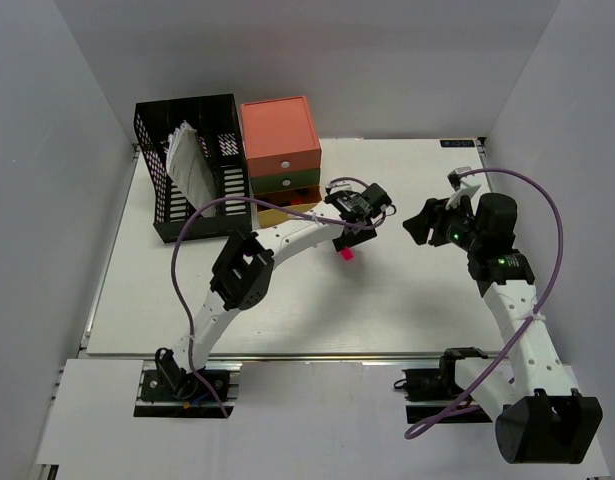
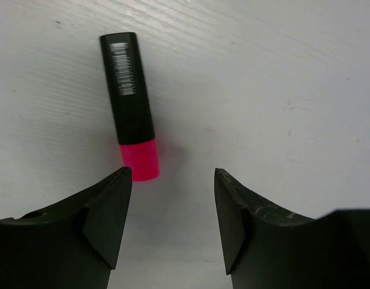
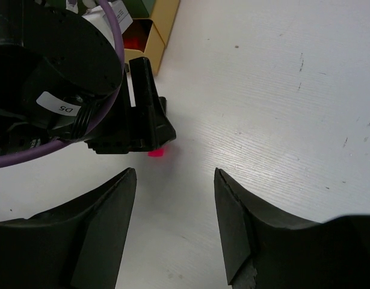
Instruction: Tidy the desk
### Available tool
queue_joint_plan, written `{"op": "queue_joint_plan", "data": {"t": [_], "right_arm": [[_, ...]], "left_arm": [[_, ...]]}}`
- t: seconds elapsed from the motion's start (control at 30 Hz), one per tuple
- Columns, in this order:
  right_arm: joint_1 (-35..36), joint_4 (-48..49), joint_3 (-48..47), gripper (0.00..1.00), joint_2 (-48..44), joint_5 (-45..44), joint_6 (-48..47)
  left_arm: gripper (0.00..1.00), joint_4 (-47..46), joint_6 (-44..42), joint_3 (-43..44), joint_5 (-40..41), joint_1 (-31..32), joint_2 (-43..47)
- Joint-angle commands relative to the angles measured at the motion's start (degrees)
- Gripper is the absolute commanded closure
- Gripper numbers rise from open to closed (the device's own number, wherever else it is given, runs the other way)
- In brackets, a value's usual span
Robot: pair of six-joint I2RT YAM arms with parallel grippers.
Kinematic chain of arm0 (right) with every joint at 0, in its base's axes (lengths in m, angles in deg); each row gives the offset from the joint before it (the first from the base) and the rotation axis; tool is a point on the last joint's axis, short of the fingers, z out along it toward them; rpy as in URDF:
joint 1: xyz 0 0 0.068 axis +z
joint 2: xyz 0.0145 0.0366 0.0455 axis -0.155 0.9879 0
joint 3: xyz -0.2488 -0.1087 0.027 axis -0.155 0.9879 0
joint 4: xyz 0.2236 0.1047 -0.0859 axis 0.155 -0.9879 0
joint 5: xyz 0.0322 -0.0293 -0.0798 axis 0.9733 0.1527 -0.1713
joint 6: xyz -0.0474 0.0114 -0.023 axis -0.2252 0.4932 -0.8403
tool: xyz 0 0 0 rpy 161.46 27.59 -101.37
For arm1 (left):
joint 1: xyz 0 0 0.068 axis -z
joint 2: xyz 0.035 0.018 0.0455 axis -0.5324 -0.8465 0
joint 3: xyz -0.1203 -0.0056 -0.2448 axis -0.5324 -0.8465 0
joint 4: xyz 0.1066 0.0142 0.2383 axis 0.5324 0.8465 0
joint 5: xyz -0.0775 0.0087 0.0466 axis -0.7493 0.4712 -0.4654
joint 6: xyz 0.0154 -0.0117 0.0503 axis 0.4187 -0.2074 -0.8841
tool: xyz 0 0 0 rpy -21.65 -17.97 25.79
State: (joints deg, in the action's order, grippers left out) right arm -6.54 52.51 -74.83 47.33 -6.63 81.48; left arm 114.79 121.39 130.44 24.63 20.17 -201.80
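Currently: pick-up step, approach phase. Left claw (image 2: pixel 172 176) is released, jaws spread with nothing between them, low over the desk (image 1: pixel 387 300). The pink marker (image 2: pixel 129 102), black barrel with a pink cap, lies flat on the desk, ungripped.

In the left wrist view it sits at 11 o'clock from the jaw gap. The cap end is nearest, just beside the tip of one finger (image 2: pixel 106 211), and the barrel runs off toward 12. So it's outside the gap, not between the fingers. In the top view the pink end shows at 6 o'clock of the claw, mid-desk.

Next move, my read: shift toward 11 until the barrel is centred in the gap, yaw so the jaws cross it, drop, close. The barrel may roll if one finger lands first.

Right claw (image 3: pixel 174 173) is also released and empty, above the desk at 3 o'clock of the left one, not touching the marker.

Likely destination is the drawer unit (image 1: pixel 280 140) at 11 o'clock. Its yellow drawer (image 3: pixel 156 36) stands open. The file rack (image 1: pixel 192 170) is at its 9 o'clock.
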Motion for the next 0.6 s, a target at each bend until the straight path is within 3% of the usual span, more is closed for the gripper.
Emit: {"op": "queue_joint_plan", "data": {"t": [0.0,0.57], "right_arm": [[-0.4,0.2,-0.8,0.39,-0.9,1.2,0.6],[-1.3,1.0,-0.3,0.39,-1.4,-0.3,0.1]], "left_arm": [[0.33,4.4,2.8,1.7,5.9,0.1,0.2],[0.33,3.4,2.7,3.0,8.3,-0.4,-4.7]]}}
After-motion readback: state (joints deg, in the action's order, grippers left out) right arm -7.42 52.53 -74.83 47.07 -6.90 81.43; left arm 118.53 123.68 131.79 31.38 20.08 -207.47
